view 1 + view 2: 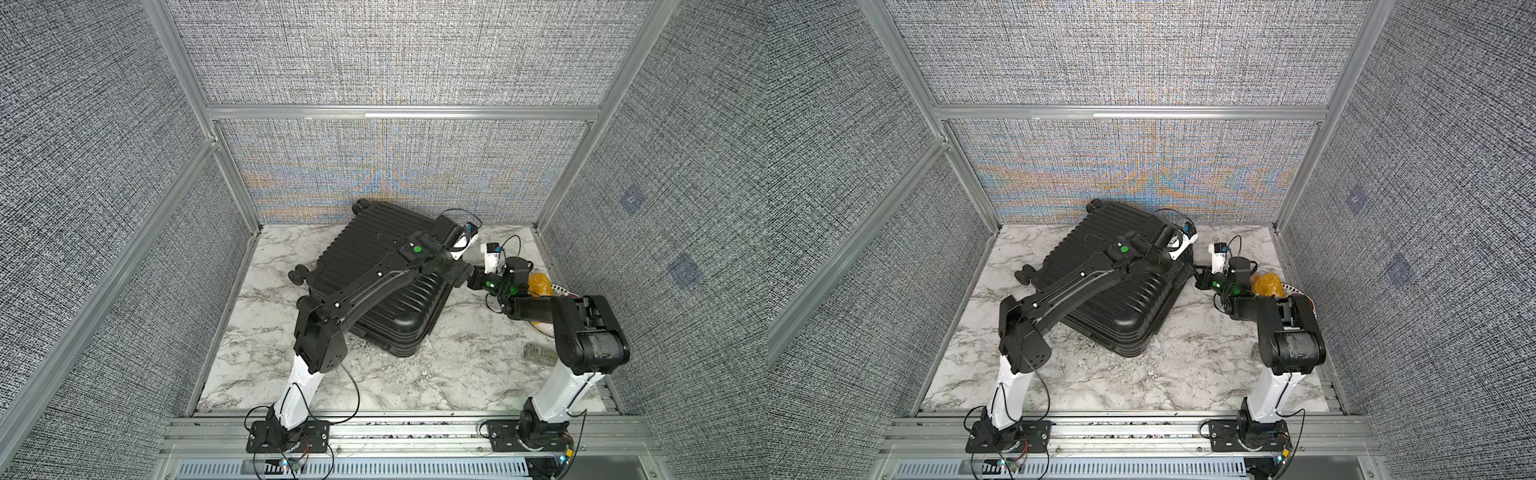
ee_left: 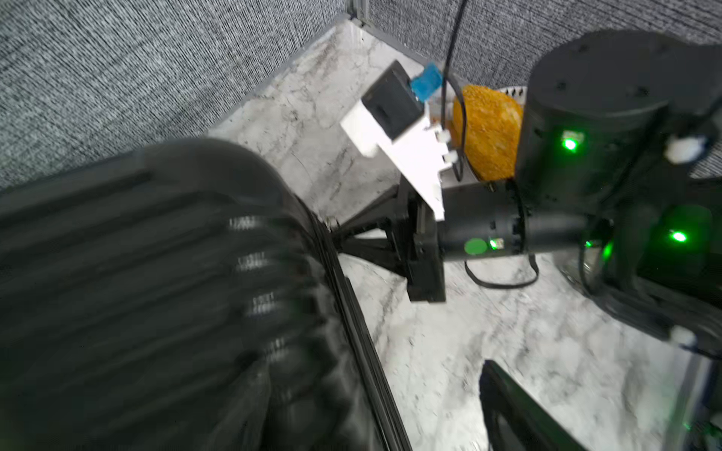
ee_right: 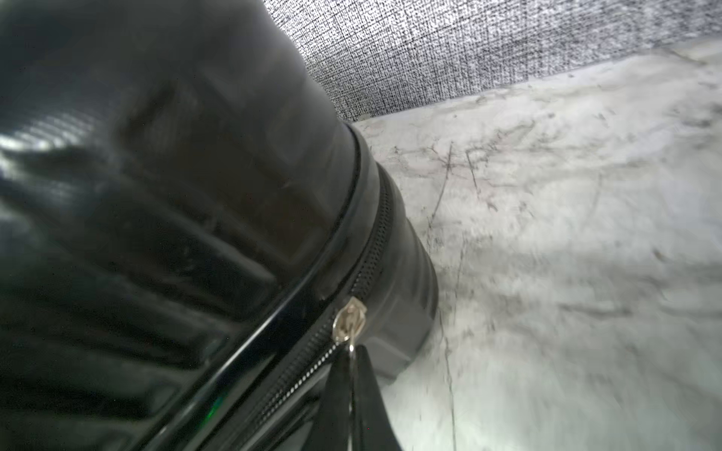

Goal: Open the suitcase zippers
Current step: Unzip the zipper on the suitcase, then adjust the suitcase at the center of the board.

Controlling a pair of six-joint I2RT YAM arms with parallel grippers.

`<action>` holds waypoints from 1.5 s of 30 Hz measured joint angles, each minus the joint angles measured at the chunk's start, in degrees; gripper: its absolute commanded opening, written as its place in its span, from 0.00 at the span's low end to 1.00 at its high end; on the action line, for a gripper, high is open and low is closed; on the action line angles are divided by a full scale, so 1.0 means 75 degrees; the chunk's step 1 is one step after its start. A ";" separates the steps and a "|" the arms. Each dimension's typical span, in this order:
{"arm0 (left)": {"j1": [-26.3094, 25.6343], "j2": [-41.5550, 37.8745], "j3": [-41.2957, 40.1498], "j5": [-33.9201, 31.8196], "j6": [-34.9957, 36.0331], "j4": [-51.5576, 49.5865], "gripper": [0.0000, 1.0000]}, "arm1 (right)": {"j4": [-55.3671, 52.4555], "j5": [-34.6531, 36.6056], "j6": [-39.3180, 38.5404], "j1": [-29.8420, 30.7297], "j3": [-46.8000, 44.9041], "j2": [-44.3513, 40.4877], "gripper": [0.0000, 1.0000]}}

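Observation:
The black ribbed suitcase (image 1: 374,249) (image 1: 1100,232) lies flat at the back of the marble table, wheels to the left. Its zipper track (image 3: 373,250) runs along the seam, with a silver slider (image 3: 349,320). My right gripper (image 3: 352,357) is shut on the slider's pull at the case's right edge (image 1: 471,284); it also shows in the left wrist view (image 2: 336,234). My left arm reaches across the lid. The left gripper (image 1: 460,276) (image 2: 375,421) stands open over the same edge, well above the seam (image 2: 351,312).
A yellow-orange lump (image 1: 540,284) rests on a white plate (image 1: 563,291) at the right wall, behind the right arm. A clear small box (image 1: 539,354) lies near the right edge. Grey fabric walls enclose the table on three sides.

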 measured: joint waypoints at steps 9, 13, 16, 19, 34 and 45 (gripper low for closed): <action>-0.1390 -0.4304 -0.4494 -0.2553 -0.2562 -0.0411 0.99 | 0.0003 0.0892 0.0679 0.0038 -0.1638 -0.1550 0.00; -0.2363 -0.5097 -0.5359 -0.3538 -0.3864 -0.1262 0.99 | -0.0154 0.1102 0.0731 0.0119 -0.1824 -0.1944 0.00; -0.3083 -0.4846 -0.5418 -0.3858 -0.4409 -0.1679 0.99 | -0.0391 0.1204 0.0734 0.0204 -0.1848 -0.2157 0.00; -0.3538 -0.3998 -0.4966 -0.4272 -0.5036 -0.2378 0.99 | -0.0568 0.1329 0.0726 0.0283 -0.1897 -0.2317 0.00; -0.3182 -0.3069 -0.4526 -0.6353 -0.8262 -0.5514 1.00 | -0.1186 0.1274 0.0606 0.0595 -0.2614 -0.3590 0.00; -0.0399 -0.5627 -0.7359 -0.6076 -0.6642 -0.2859 1.00 | -0.1317 0.1306 0.0562 0.2159 -0.3561 -0.4803 0.00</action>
